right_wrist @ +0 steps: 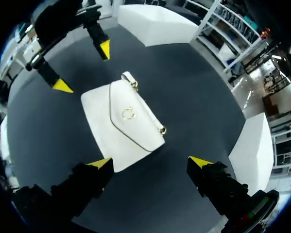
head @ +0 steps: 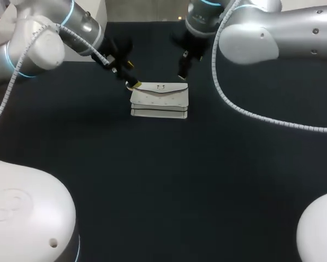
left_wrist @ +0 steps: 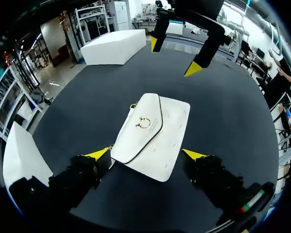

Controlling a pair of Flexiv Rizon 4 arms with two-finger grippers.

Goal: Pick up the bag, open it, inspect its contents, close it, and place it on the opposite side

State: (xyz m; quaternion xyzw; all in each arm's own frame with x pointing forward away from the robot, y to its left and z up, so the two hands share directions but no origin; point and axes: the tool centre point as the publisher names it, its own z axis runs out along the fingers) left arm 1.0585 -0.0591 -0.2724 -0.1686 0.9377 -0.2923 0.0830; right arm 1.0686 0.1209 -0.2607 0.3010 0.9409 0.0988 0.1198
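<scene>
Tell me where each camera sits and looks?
Head view: above and behind, looking down on the table; left arm and right arm show.
Left wrist view: on that wrist, facing the bag past the left end effector.
Right wrist view: on that wrist, facing the bag past the right end effector.
Shared: both wrist views show the bag and the other end effector.

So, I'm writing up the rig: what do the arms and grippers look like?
The left arm and right arm are smooth silver-grey rounded tubes with light blue rings at the joints. A white coiled cable runs along each. The left gripper and right gripper are black, each with two fingers ending in bright yellow wedge-shaped tips.
</scene>
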